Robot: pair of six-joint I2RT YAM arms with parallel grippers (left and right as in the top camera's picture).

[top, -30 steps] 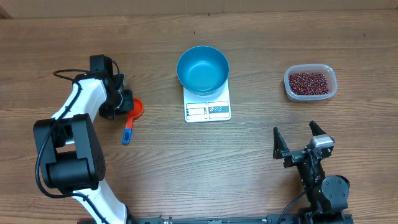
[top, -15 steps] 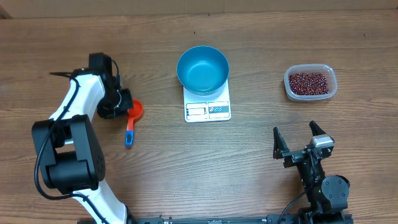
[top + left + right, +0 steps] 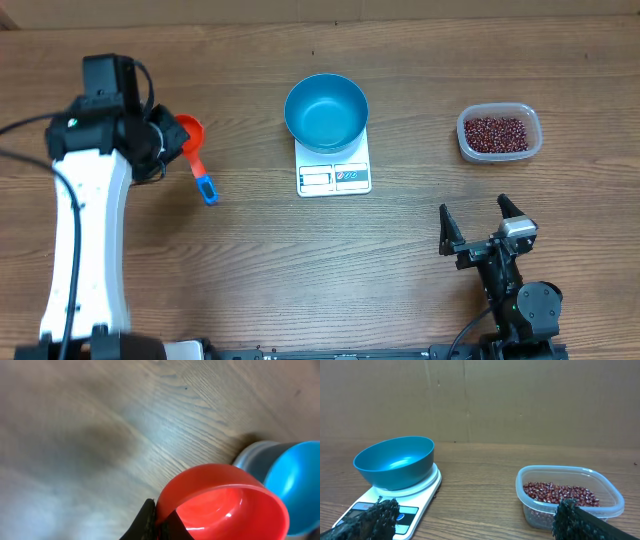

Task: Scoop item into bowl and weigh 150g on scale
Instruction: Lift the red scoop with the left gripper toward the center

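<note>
1. The left gripper (image 3: 168, 140) sits over the left part of the wooden table (image 3: 250, 260), well to the left of the scale. Its fingers are closed tight on a measuring scoop (image 3: 190, 140).
2. The scoop has a red cup and a handle that ends in a blue tip. The handle points away from the gripper, down and to the right in the overhead view.
3. In the left wrist view, a black finger (image 3: 146, 521) presses against the outer wall of the red cup (image 3: 220, 502) just under its rim. The cup's mouth faces up and holds nothing.
4. The table under the cup is blurred there, and the scoop is lifted well clear of the wood.
5. The blue bowl (image 3: 326, 110) stands upright on the far end of the white scale (image 3: 335, 172) and covers most of the platform. The display window and buttons show at the near edge. The bowl's inside is bare.
6. The beans (image 3: 496, 132) lie as a loose dark red layer in a clear plastic tub (image 3: 465, 148), to the right of the scale and well apart from it.
7. The right gripper (image 3: 478, 225) is held well above the near right of the table, nearer than the tub. Its two fingers are spread wide with nothing between them.
8. The right wrist view looks between those fingers (image 3: 376, 518), with the bowl (image 3: 395, 462) on the scale (image 3: 422, 495) to the left and the tub (image 3: 615, 505) of beans (image 3: 560, 492) to the right.
</note>
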